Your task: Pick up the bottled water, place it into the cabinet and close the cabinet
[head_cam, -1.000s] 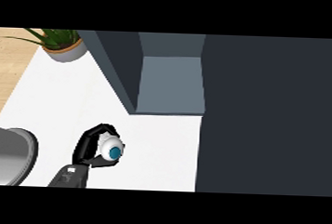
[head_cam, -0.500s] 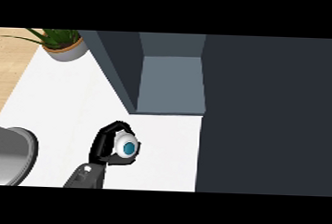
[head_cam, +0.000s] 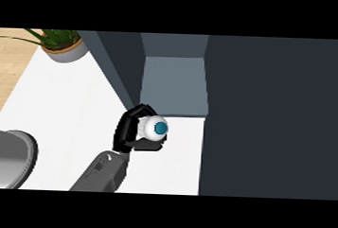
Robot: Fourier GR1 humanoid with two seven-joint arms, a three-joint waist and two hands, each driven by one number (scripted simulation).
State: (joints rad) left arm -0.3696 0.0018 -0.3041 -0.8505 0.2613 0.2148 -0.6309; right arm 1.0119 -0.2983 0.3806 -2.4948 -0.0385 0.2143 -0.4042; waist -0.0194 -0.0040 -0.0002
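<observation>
Fingers of left hand curled round bottled water, blue cap up, just before open cabinet

One bottled water shows, seen from above with its blue cap. One black hand is in view, on one grey forearm. One open cabinet stands on one white desk. One potted plant sits at the far corner, and one grey rounded object at the left edge.
</observation>
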